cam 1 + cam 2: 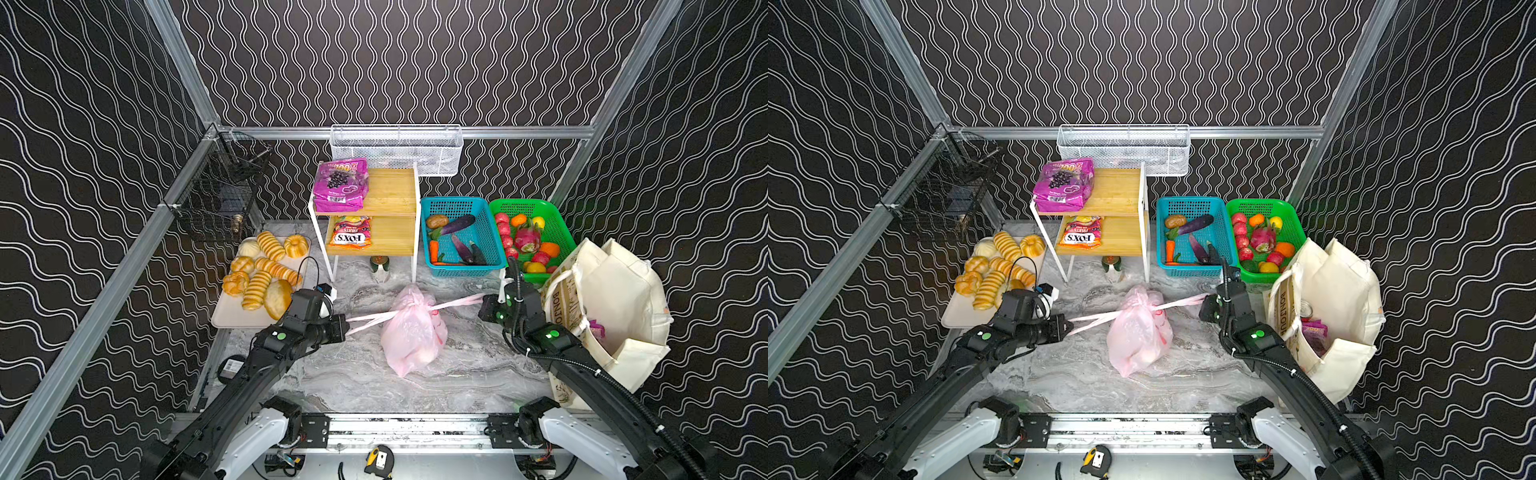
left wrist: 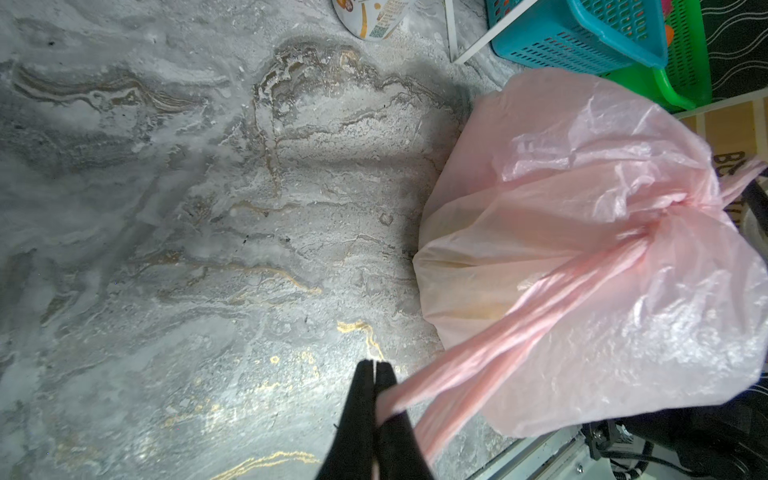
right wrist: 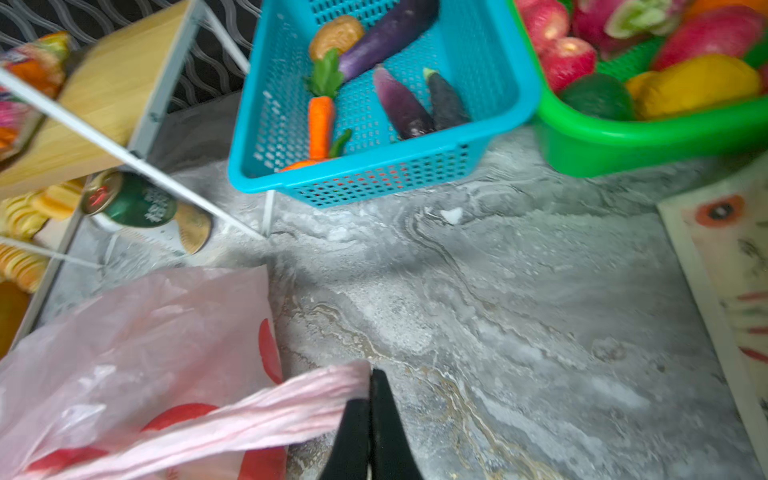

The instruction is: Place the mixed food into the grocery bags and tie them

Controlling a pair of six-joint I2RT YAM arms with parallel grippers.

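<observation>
Pink bag (image 1: 411,336) + cream tote (image 1: 623,299) = 2 bags; blue bskt (image 1: 467,270) + green bskt (image 1: 519,203) = 2 bskts.

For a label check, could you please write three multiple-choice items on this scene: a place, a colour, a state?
1. Where does the FOX'S pouch lie? A on the shelf's lower board; B in a basket; C on the table.
2. What colour is the basket holding the eggplants? A green; B blue; C white.
3. How is the left gripper? A open; B shut, empty; C shut on the pink bag's handle.
Key: A, under the top board; B, blue mesh walls; C, jaws pinch it.
</observation>
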